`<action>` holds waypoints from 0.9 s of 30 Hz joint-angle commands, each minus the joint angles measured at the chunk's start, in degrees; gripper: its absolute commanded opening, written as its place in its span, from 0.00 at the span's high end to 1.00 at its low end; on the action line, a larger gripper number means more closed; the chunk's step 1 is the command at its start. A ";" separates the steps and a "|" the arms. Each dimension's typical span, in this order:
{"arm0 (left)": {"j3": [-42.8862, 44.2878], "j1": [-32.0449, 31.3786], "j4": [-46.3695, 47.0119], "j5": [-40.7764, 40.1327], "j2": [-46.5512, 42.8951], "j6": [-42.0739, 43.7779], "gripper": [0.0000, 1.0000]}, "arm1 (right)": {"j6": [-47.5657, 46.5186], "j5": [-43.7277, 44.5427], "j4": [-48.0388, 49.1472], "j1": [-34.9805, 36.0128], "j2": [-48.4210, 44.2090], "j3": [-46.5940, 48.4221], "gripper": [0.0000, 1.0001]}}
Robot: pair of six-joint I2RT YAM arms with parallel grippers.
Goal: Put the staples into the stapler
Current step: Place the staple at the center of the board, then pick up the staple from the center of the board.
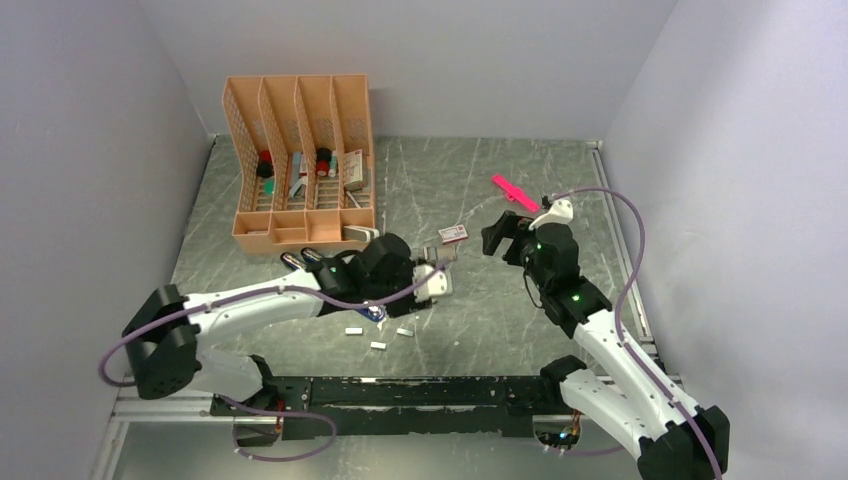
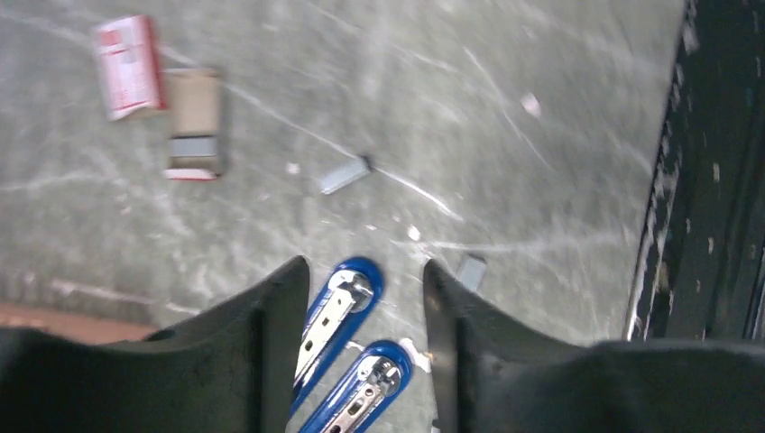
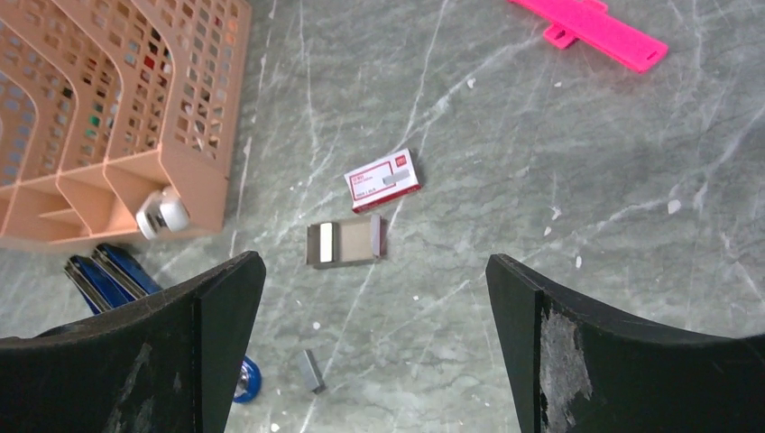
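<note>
Two blue staplers lie on the table, side by side between the fingers of my left gripper (image 2: 363,266). That gripper is open and hovers over them without gripping. Loose staples (image 2: 345,174) lie ahead of them, with another strip (image 2: 470,271) by the right finger. The red-and-white staple box (image 2: 128,65) and its cardboard inner tray (image 2: 193,124) lie further off. My right gripper (image 3: 372,262) is wide open and empty above the tray (image 3: 345,242) and box (image 3: 383,179). A loose strip (image 3: 309,370) lies below it.
An orange mesh desk organizer (image 1: 300,160) with small items stands at the back left. A bright pink plastic stick (image 1: 515,192) lies at the back right. A few more staple strips (image 1: 378,346) lie near the front rail (image 1: 400,392). Walls enclose the table.
</note>
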 commanded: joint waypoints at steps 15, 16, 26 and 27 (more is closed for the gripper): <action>2.37 19.24 8.55 -15.07 -14.47 -39.47 0.15 | -5.85 -0.25 12.42 -0.23 -5.49 -6.88 0.00; 2.54 20.45 8.16 -14.54 -14.55 -41.17 0.12 | -5.85 0.12 13.37 -0.22 -6.24 -7.97 0.00; 10.40 22.75 2.10 -15.75 -12.42 -43.26 0.12 | -13.88 -21.42 27.10 -0.15 -7.24 -11.40 0.01; 10.66 22.75 2.19 -16.14 -13.27 -43.20 0.11 | -14.13 -23.69 28.85 -0.15 -6.52 -11.65 0.01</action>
